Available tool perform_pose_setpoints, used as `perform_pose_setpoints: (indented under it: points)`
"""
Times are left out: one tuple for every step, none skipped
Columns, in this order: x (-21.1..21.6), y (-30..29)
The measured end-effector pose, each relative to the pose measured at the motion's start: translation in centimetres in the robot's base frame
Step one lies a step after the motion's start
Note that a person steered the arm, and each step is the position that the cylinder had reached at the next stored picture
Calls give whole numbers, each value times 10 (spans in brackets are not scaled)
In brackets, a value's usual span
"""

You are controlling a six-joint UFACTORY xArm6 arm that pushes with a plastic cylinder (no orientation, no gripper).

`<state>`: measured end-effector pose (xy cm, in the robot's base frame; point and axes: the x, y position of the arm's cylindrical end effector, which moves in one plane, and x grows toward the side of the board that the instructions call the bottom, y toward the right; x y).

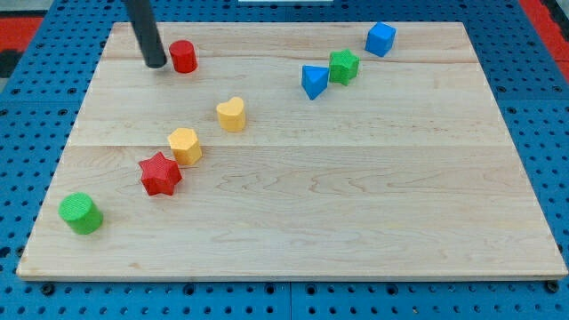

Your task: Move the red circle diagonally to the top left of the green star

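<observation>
Red circle block (183, 56) sits near tabletop (356, 204) top-left corner, well left of green star block (344, 66). My tip (156, 64) just left of it, apparently touching. No pincer on rig. Step: starting push. Next: I shove rightward, stop top-left of star.

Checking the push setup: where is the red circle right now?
The red circle block sits near the wooden board's top-left corner, just to the view's right of my tip, far left of the green star block.
</observation>
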<state>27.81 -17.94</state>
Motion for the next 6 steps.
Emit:
perform_pose_setpoints:
  points:
    - [-11,74]
    - [-12,156]
    - [-27,182]
    - [-11,178]
    - [43,174]
    - [79,174]
